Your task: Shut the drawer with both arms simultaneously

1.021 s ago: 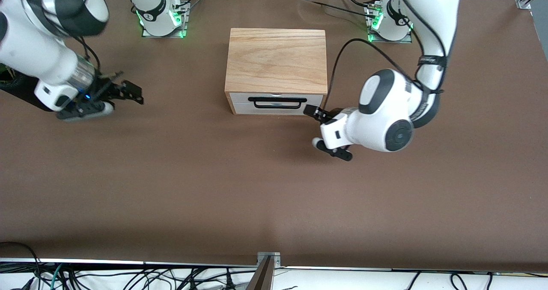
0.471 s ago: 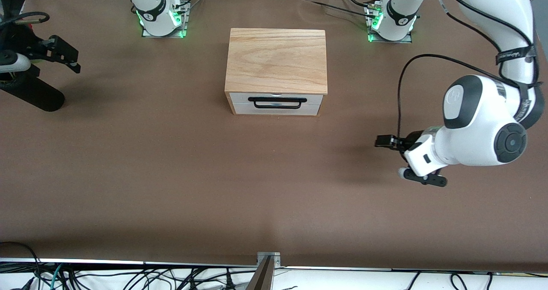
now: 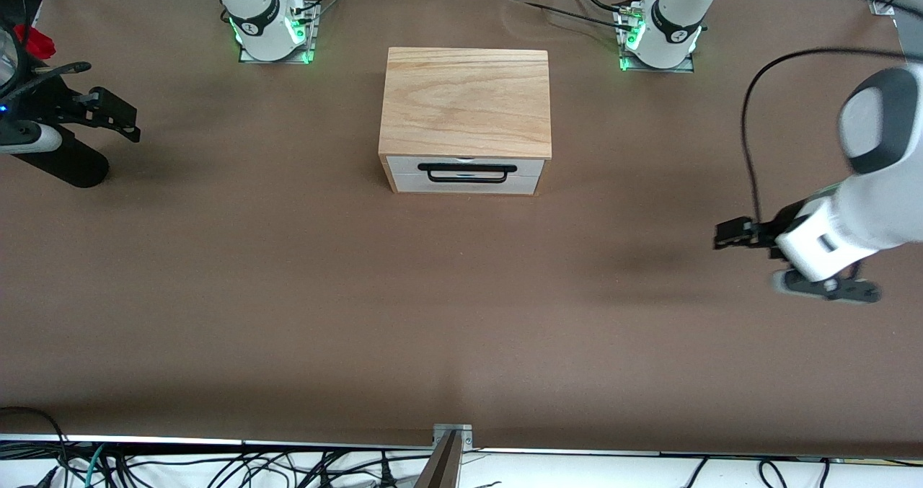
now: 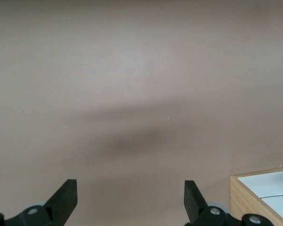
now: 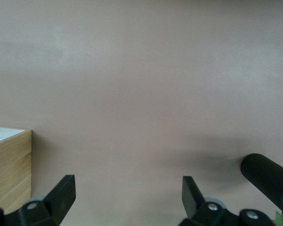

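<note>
Front view: brown table [image 3: 360,293] bears oak box [image 3: 466,102], drawer [image 3: 465,174] seemingly shut.

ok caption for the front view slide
Drawer shut in its box; left gripper and right gripper open, apart at the table's ends.

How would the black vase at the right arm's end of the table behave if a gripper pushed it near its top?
The black vase looks tall and narrow, so a push near its top would probably tip it rather than slide it. Its round body suggests it could roll once down. Its ribbed surface may give some grip. The right gripper, jaws open, is beside it.
</note>
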